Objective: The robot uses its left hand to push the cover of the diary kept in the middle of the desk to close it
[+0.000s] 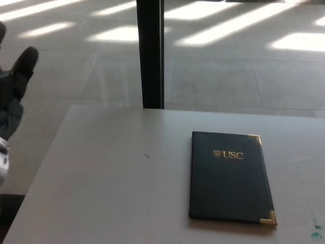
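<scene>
- Sunlit floor tiles and a dark window post (150,53) lie beyond the pale desk (101,178).
- Head view: the diary (229,178) lies closed, flat on the desk right of centre, long axis running away from the robot.
- Left hand (12,94) is raised at the left edge, well apart from it, fingers spread, holding nothing.
- Right hand is out of view.

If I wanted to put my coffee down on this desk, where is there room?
Plenty. The widest bare patch of the desk runs from its left edge to the closed USC diary. A band is free behind the diary toward the black post, and a narrower strip on its right. The left hand is off the desk's left side.
</scene>
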### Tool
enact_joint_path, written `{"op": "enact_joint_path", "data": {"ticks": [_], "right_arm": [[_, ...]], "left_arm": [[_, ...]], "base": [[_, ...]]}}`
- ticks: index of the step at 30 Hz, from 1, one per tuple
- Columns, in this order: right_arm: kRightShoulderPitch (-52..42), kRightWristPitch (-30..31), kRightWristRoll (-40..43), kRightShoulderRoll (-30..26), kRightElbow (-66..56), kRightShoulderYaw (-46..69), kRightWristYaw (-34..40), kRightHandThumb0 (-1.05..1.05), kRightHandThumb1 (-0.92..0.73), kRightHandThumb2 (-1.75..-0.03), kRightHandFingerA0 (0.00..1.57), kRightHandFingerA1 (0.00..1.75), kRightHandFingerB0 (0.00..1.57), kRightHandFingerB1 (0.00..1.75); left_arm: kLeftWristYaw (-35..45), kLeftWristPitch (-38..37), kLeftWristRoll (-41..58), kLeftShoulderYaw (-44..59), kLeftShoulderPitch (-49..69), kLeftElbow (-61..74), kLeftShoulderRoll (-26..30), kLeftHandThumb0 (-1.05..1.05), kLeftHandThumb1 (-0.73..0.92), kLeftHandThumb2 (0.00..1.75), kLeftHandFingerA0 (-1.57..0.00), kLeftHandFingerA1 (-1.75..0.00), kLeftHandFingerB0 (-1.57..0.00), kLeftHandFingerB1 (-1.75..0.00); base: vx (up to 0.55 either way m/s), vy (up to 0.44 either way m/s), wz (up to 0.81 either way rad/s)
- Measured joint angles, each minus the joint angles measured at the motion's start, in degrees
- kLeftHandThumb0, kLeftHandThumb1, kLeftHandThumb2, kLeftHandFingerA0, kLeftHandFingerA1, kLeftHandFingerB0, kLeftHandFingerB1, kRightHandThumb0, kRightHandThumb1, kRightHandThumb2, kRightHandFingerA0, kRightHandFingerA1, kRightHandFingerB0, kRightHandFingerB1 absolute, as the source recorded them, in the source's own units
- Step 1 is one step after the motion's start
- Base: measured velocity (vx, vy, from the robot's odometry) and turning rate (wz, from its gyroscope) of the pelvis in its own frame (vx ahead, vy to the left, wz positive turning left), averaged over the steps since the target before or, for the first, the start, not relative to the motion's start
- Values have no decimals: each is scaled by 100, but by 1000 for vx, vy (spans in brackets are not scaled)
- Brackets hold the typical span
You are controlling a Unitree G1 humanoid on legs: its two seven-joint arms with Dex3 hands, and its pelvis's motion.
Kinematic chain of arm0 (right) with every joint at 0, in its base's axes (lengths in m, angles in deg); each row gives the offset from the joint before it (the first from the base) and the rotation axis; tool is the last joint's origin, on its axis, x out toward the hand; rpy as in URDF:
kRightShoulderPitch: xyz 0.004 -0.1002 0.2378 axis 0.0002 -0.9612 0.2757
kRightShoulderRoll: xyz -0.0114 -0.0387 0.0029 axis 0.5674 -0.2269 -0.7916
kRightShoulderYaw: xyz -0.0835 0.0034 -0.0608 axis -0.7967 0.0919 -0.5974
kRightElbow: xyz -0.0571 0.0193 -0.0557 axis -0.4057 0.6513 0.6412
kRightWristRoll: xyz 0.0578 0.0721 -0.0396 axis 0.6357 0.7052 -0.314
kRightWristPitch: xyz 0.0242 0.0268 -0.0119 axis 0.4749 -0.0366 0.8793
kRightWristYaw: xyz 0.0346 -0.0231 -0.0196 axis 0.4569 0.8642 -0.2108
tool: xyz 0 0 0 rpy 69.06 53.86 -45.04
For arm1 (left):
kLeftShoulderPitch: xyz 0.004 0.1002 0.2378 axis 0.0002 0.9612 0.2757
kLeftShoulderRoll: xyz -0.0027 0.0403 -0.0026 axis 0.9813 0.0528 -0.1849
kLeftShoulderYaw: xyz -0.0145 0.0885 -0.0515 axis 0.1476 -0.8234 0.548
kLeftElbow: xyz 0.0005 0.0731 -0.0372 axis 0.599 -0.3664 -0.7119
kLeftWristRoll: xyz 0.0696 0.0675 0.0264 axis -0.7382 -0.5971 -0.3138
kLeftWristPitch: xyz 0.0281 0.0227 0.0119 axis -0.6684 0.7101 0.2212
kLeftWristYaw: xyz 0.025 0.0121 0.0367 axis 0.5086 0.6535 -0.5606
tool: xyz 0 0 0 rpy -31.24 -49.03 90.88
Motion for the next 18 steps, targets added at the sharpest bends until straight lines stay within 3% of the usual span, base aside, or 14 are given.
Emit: {"op": "enact_joint_path", "data": {"ticks": [2,7,8,9,12,13,14,18], "right_arm": [[2,0,-13,0,0,2,4,-84,-92,-70,44,69,45,57],[9,1,-31,-1,-29,6,32,-85,-92,-72,44,73,41,56],[12,1,-32,-1,-35,5,35,-91,-77,-88,43,71,37,57],[17,1,-34,-1,-46,6,39,-88,-92,-70,43,71,41,55],[43,0,-38,-23,-49,9,54,-89,-92,-71,42,72,40,57],[53,1,-43,-49,-50,10,66,-87,-92,-73,43,72,39,56],[52,1,-47,-67,-66,10,79,-87,-92,-72,44,72,39,55],[49,-5,-54,-144,-172,5,95,-87,-92,-72,38,71,35,55]], "left_arm": [[36,0,14,357,455,-100,172,-94,92,82,-27,-44,-21,-41],[150,-3,9,1151,1687,-462,453,-92,91,81,-24,-44,-23,-43],[176,-4,7,1256,1874,-521,467,-90,92,80,-24,-44,-22,-43],[216,-12,6,1388,2112,-612,472,-94,92,79,-30,-46,-25,-43],[368,-80,-14,1689,2779,-984,455,-91,92,80,-32,-47,-27,-43],[436,-123,-28,1769,3033,-1119,420,-91,77,111,-28,-50,-27,-50],[483,-159,-44,1799,3179,-1221,395,-94,92,75,-35,-44,-29,-42],[638,-343,-177,1743,3576,-1752,218,-91,92,80,-34,-43,-27,-41]], "base": [[0,0,0],[0,0,0],[0,0,0],[0,0,0],[0,0,0],[0,0,0],[0,0,0],[0,0,2]]}}
